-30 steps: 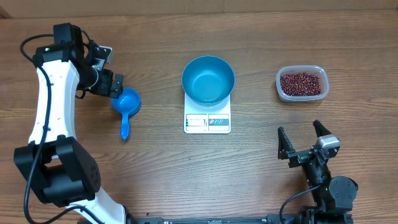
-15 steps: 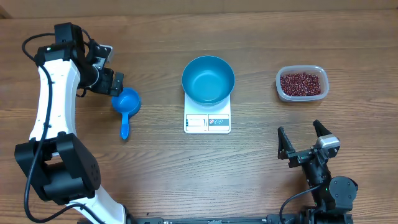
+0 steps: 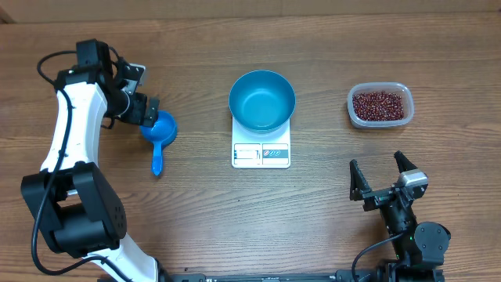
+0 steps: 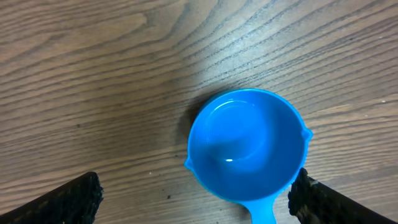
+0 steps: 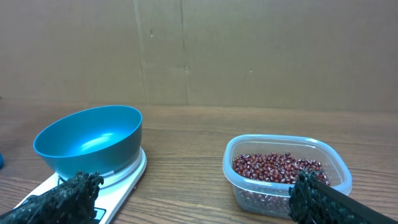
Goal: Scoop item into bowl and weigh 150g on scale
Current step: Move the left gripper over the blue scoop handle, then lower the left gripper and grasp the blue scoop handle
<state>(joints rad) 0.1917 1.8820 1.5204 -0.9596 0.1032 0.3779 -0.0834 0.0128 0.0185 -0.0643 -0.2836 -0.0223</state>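
The dark red-brown beans (image 3: 380, 104) lie in a clear plastic tub (image 3: 352, 110) at the right. The blue bowl (image 3: 262, 100) stands empty on the white scale (image 3: 261, 154) at the table's middle. A small blue scoop (image 3: 160, 129) lies on the wood at the left, handle toward the front. My left gripper (image 3: 150, 112) hovers open over its cup; in the left wrist view the scoop (image 4: 249, 144) sits between the fingers, close to the right one. My right gripper (image 3: 378, 174) stands open near the front right, facing the beans (image 5: 280, 167), the bowl (image 5: 90, 140) and the scale (image 5: 127, 177).
Brown cardboard walls the table's far side in the right wrist view. Bare wood lies between the scale and the tub (image 5: 286, 186), and along the front.
My left arm has shifted slightly right, bringing its open gripper closer over the scoop's cup. The right arm, bowl, scale and tub have not moved.
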